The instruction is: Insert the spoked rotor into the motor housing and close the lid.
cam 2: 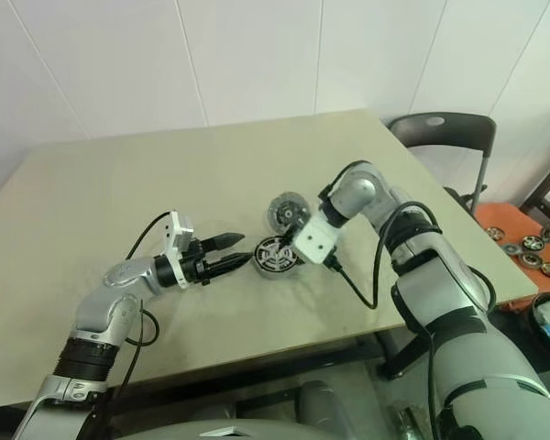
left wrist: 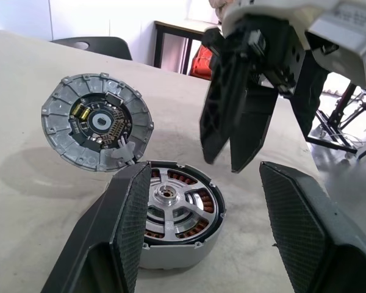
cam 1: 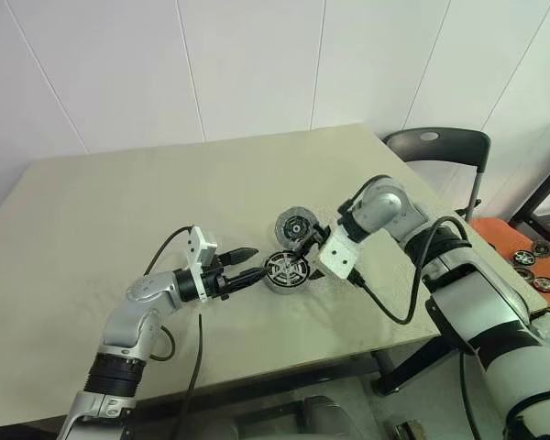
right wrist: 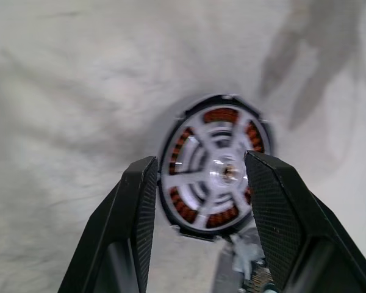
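Head eyes: looked from high up, forward and down at the table (cam 1: 119, 202), from far | Left wrist: sat low and close, faced the motor housing (left wrist: 182, 227) at 12 o'clock | Right wrist: looked down on it from near | Shared: all four saw the housing with the spoked rotor (right wrist: 215, 166).

Spoked rotor (left wrist: 175, 202) in motor housing (left wrist: 186, 243), on table (cam 1: 119, 202). Lid (left wrist: 97, 121) touching housing at one o'clock. Chair (cam 1: 440, 151) beyond table, two o'clock.
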Controlling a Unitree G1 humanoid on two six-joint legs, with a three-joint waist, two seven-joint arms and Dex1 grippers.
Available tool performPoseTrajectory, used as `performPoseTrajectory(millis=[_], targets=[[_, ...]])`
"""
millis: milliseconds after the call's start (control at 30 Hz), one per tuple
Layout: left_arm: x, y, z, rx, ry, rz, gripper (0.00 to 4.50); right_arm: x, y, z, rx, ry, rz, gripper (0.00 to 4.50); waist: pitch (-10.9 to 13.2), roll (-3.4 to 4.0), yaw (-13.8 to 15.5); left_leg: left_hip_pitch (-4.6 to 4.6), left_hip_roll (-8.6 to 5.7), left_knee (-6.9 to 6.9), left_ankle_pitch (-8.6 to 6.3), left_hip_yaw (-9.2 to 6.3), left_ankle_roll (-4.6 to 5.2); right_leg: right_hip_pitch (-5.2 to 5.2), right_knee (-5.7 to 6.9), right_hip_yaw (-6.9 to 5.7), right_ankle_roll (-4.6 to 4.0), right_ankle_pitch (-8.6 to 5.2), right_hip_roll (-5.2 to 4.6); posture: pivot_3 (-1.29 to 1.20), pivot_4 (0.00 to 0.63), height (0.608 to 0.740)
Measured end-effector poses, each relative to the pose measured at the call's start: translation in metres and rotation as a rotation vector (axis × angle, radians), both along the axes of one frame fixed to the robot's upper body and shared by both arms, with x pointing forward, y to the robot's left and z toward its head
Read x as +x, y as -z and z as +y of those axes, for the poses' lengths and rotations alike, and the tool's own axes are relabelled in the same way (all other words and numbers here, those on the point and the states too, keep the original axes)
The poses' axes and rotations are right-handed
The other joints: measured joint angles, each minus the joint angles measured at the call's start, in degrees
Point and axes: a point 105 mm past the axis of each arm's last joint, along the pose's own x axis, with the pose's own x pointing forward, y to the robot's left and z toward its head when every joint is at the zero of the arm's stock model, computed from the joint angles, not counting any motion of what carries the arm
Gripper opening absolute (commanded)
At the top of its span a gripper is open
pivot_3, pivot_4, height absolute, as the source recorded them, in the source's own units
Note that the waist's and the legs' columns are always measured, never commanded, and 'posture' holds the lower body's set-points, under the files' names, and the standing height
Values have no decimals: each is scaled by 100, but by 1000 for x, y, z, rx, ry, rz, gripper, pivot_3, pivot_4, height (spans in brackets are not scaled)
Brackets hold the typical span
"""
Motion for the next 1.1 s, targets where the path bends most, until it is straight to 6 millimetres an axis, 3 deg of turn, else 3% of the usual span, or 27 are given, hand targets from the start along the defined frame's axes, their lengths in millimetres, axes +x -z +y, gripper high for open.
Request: performPoseTrajectory(millis=[233,533,767,867,967,1033,1100], targets=[[0,0,1,4,3,0,3022,5,19,-9,-92,14,-50,2363,0,0,4,1,-1,1,0,0,0,-1,3,1,-11,-6,0,0,0,740],[-2,3,2,5,-6,10,3022,23,25,-14,-136,84,-150,2363,0,0,4,0,-2,0,0,1,0,-1,2,4,-13,-7,1,0,0,740],[-2,5,3,6,-22,15,3022,21,28,-10,-139,53,-162,2363,0,0,-5,1,-2,0,0,0,0,-1,2,5,-12,-7,1,0,0,740],[-3,5,3,5,-22,15,3022,21,28,-9,-137,46,-163,1736,0,0,-8,4,-2,0,0,0,0,0,4,5,-12,-7,2,0,0,740],[-4,6,4,5,-25,18,3022,21,25,-4,-124,28,-171,645,-1,0,-8,6,-1,0,0,0,0,1,6,4,-12,-6,4,0,0,740],[-4,6,4,4,-26,18,3022,20,25,-3,-128,14,-169,192,-4,-6,-17,9,0,0,0,0,0,5,6,4,-12,-7,6,0,0,740],[-4,6,4,4,-27,19,3022,18,28,0,-127,6,-161,115,-3,-4,-32,10,1,0,0,0,0,2,8,9,-13,-6,6,0,0,740]])
